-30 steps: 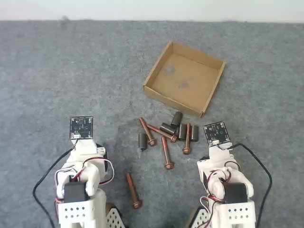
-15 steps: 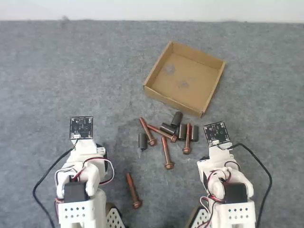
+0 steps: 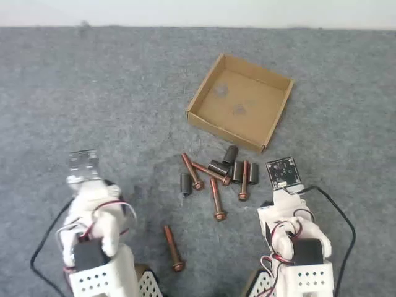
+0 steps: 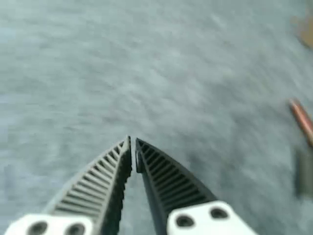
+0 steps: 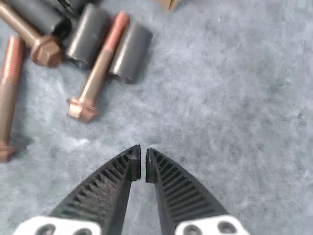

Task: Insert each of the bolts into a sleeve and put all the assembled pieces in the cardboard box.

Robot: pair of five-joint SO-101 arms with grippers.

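Observation:
Several copper bolts [image 3: 216, 198] and dark grey sleeves [image 3: 218, 167] lie loose on the grey carpet below the cardboard box [image 3: 272, 124], which holds nothing. One bolt [image 3: 173, 247] lies apart between the two arms. My right gripper [image 5: 143, 152] is shut and holds nothing, just short of a bolt [image 5: 98, 68] that rests between two sleeves [image 5: 129, 51]. My left gripper [image 4: 133, 144] is also shut with nothing in it, over bare carpet, with a bolt [image 4: 302, 120] off to one side. The left arm [image 3: 86, 204] stands at the lower left, the right arm [image 3: 288, 216] at the lower right.
Grey carpet [image 3: 93, 93] covers the whole table. A pale wall strip [image 3: 185, 12] runs along the far edge. One sleeve [image 3: 184, 183] stands alone at the left of the pile.
The left arm has swung to the left, its wrist board shifting left and slightly up. The right arm and all bolts and sleeves stay put.

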